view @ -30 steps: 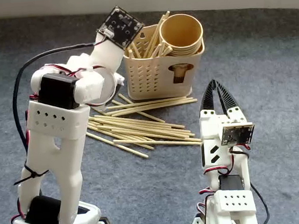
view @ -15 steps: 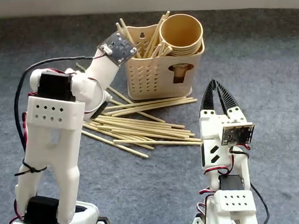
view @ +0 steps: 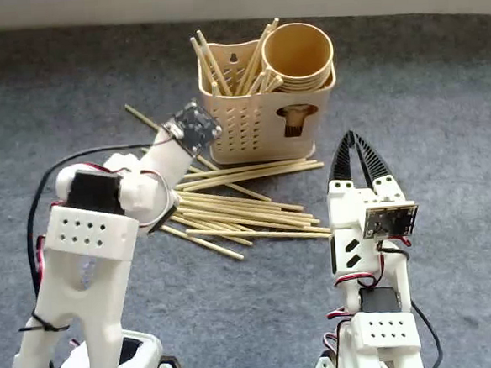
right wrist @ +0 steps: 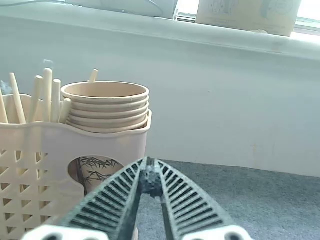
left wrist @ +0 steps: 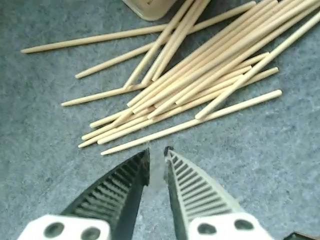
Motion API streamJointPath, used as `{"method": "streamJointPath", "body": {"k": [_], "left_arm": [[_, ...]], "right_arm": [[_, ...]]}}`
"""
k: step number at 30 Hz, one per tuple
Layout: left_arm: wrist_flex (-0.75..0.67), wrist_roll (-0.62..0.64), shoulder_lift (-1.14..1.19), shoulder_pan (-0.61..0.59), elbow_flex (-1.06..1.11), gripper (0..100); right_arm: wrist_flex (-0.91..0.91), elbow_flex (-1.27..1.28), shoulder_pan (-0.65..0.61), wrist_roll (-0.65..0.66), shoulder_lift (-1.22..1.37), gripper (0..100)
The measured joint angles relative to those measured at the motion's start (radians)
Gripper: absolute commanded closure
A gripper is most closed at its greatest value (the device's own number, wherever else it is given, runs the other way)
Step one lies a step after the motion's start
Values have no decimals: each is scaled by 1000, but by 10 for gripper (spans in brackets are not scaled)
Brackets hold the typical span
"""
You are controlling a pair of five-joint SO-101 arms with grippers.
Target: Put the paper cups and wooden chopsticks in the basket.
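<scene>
Wooden chopsticks (view: 239, 210) lay mostly loose in a fan on the desk (view: 444, 136), just near of the basket (view: 258, 124); a few already stood in the basket w/ the stacked paper cups (view: 297, 54). Step in hand, prob.: fetching another stick. Left pincer (left wrist: 156, 152) hung by the pile's left ends, slightly spread, holding nothing; next it'd need to drop & pinch one stick w/o scattering the rest. Right pincer (right wrist: 149, 167) stood right of the pile, pressed together, empty. Open desk left & near; basket wall close on the far side, its mouth crowded by cups.
</scene>
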Motion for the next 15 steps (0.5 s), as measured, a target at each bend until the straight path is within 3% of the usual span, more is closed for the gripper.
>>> {"method": "streamJointPath", "body": {"k": [15], "left_arm": [[-207, -368, 103, -5, 256, 864]], "right_arm": [[0, 0, 0, 0, 0, 993]]}}
